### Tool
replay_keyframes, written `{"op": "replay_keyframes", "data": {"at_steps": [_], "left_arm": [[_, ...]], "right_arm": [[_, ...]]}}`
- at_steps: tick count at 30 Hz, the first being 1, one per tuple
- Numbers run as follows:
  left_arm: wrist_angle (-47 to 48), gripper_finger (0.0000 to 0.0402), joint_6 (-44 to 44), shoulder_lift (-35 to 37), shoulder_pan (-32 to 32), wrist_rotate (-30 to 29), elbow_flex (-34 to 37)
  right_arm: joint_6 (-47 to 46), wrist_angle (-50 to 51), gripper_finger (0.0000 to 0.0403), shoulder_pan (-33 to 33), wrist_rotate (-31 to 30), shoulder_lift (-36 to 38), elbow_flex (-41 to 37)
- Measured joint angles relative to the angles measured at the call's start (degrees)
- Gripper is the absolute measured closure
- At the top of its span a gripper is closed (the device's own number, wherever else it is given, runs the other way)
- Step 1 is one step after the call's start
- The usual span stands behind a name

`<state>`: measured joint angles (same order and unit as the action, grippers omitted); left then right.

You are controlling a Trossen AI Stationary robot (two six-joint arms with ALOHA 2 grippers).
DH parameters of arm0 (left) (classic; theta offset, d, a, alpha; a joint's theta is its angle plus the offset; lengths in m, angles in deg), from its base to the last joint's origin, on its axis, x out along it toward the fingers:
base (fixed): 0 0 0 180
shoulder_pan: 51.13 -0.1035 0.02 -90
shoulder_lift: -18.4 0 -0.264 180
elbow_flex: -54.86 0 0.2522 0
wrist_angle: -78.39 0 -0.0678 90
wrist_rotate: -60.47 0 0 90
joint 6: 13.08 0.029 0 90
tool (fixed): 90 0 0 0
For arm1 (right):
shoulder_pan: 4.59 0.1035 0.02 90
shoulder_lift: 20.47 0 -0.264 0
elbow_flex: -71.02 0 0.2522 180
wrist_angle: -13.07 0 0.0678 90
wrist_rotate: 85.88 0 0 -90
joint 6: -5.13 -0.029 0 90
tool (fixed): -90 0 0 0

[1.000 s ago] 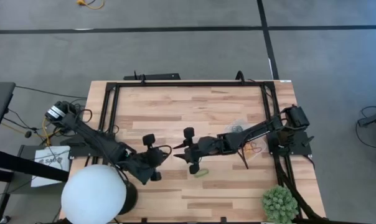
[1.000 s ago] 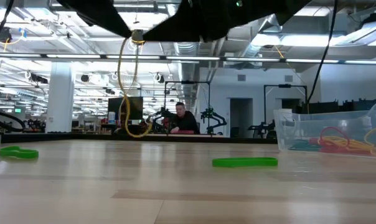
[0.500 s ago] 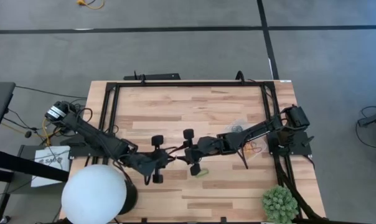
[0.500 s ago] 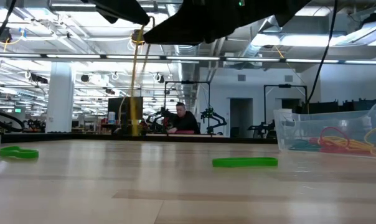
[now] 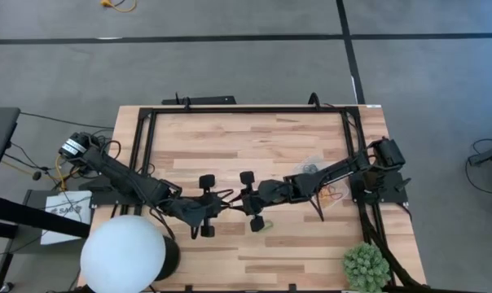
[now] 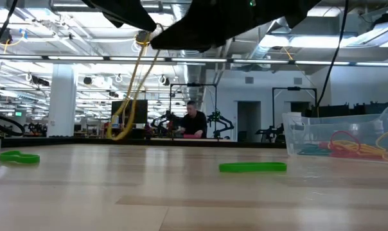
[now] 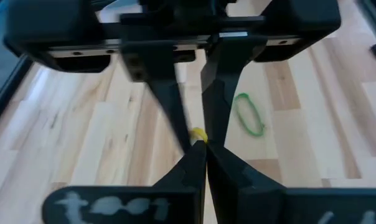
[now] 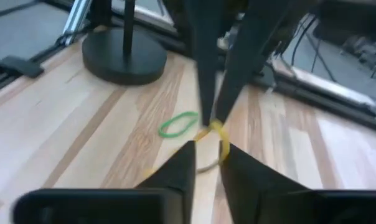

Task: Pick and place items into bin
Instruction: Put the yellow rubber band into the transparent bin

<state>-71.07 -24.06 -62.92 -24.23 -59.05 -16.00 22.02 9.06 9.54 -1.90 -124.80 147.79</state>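
Observation:
My left gripper (image 5: 222, 205) is shut on a yellow rubber band (image 6: 135, 90) above the table's middle. My right gripper (image 8: 208, 152) faces it tip to tip; its fingers stand a narrow gap apart on either side of the band (image 8: 217, 134), just behind the left fingertips. One green band (image 5: 264, 226) lies flat on the wood below the grippers, and another (image 6: 17, 157) lies farther off. The clear bin (image 6: 338, 131) stands near the table's right side beside the right arm and holds several red, green and yellow bands. My left gripper pinches the yellow band's top (image 7: 197, 134) between its two shut fingertips, coming from the table's left and slanting down. The band hangs below them as a long slack loop (image 6: 120, 131), clear of the table. Whether my right gripper touches the band, I cannot tell.
A white globe lamp (image 5: 122, 254) on a black round base (image 8: 122, 59) stands at the near left corner. A spiky green plant (image 5: 366, 264) is at the near right. A black frame (image 5: 246, 110) runs around the table. A person (image 6: 194, 122) sits far behind.
My left gripper has gone toward the table's right, up to the right gripper's tips, and has rolled a little, taking the yellow band along. The hanging loop has swung: first bowed, then straight down, now slanting with its lower end to one side.

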Motion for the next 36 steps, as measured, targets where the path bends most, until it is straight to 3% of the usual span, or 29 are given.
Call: {"op": "replay_keyframes", "data": {"at_steps": [4, 7, 16, 23, 28, 30, 33, 36], "left_arm": [[1.0, 0.0401, -0.1, 0.0, 0.0, -1.4, 0.0], [1.0, 0.0401, -0.3, 0.0, 0.0, -2.4, 0.0], [8.3, 0.0399, -7.8, 0.0, -1.2, -7.5, 0.0], [12.9, 0.0347, -11.4, -0.5, -3.4, -7.9, 0.0], [14.6, 0.0309, -14.1, -1.5, -4.7, -8.0, -0.1], [16.0, 0.0302, -15.5, -2.3, -5.0, -7.9, -0.1], [17.5, 0.0299, -17.0, -3.2, -5.2, -7.9, 0.0], [19.5, 0.0298, -17.4, -4.3, -5.2, -7.7, 0.0]], "right_arm": [[0.0, 1.0, 0.0394, 0.0, 0.0, 0.0, 0.0], [-1.0, 1.1, 0.0391, 0.0, -1.2, 0.0, 0.0], [-2.9, 6.2, 0.0396, 0.5, -15.6, 0.0, 0.0], [-6.4, 12.0, 0.0399, 0.5, -25.9, 0.1, 0.0], [-9.9, 27.2, 0.0401, 2.0, -48.4, 2.3, 0.1], [-15.5, 37.7, 0.0401, 2.9, -53.8, 4.4, 0.0], [-28.3, 52.9, 0.0401, 4.5, -53.6, 8.9, 1.0], [-45.8, 67.9, 0.0401, 6.0, -49.0, 13.9, 1.7]]}}
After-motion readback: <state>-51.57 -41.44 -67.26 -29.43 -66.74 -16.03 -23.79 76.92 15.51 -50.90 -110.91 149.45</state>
